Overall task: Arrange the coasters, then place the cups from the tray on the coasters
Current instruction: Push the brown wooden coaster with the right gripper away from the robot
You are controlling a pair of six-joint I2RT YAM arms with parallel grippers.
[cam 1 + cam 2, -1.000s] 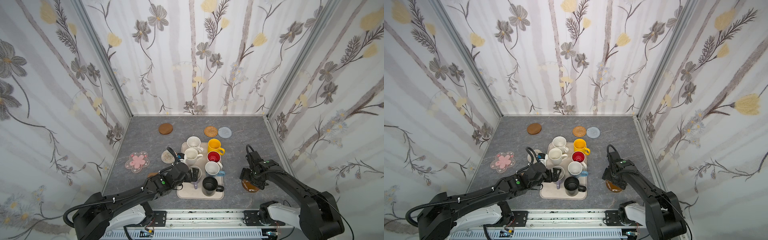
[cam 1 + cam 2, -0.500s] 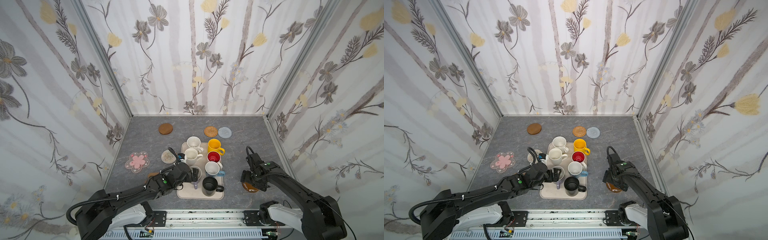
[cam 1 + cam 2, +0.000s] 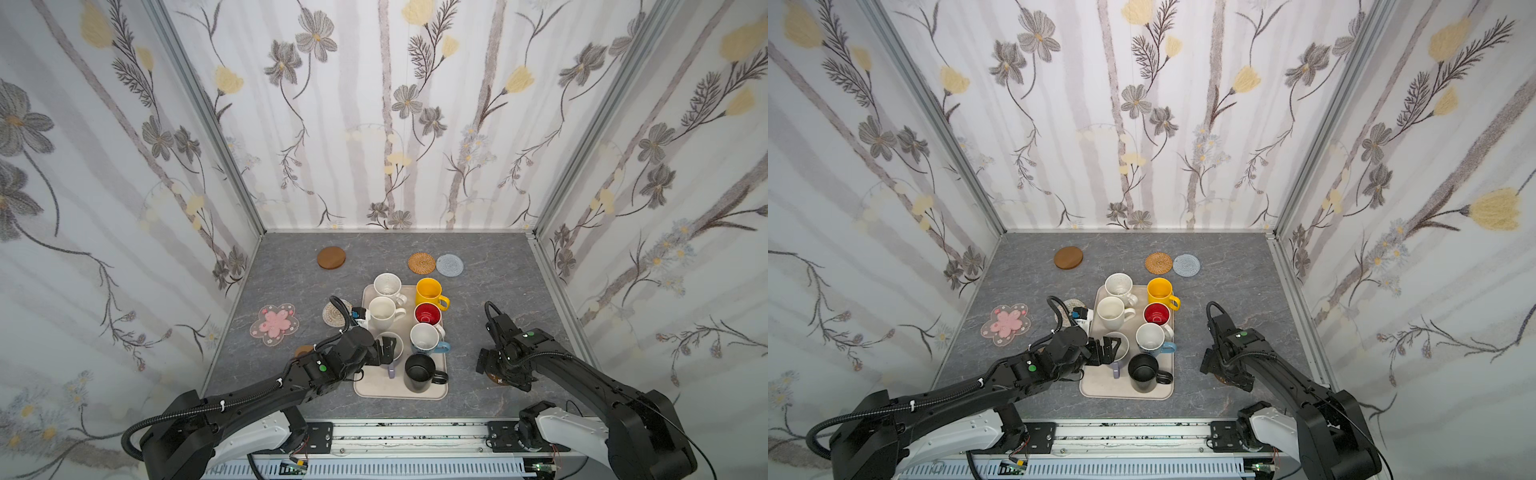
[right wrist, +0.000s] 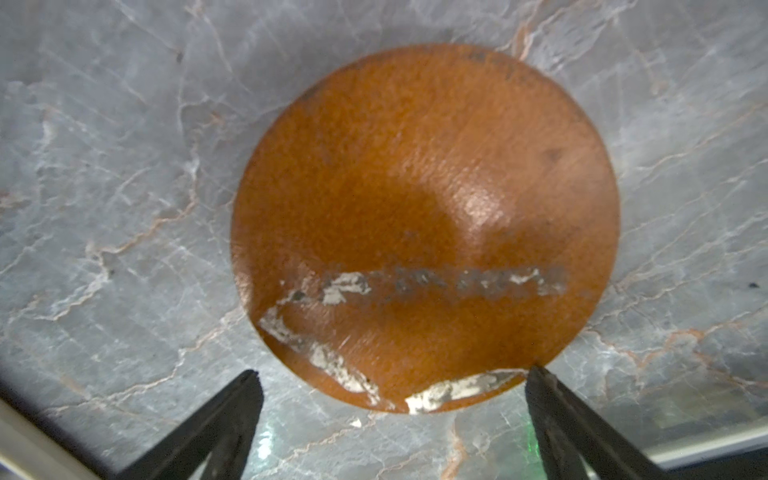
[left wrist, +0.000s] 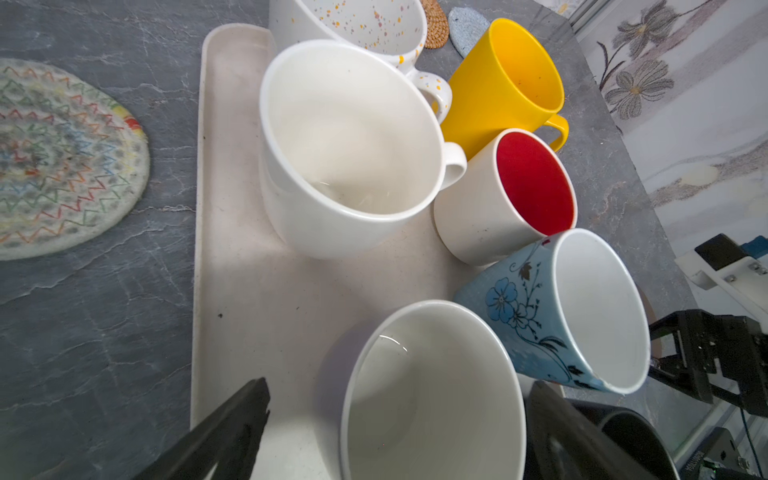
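Straddling the lavender cup on the left side of the tray, the left pincer is released and spread wide, one finger on each side of the rim; whether either touches I cannot tell. The right pincer is also released, its tips flanking the near edge of the glossy amber disc, which lies flat on the grey surface right of the tray. Against a second ago, the left pincer has barely moved, the right arm has slid slightly nearer the front edge, and all seven cups stay on the tray. In both top views the amber disc is only a sliver beneath the right pincer, and the left pincer covers most of the lavender cup. In a top view the brown paw coaster is a small patch behind the left arm.
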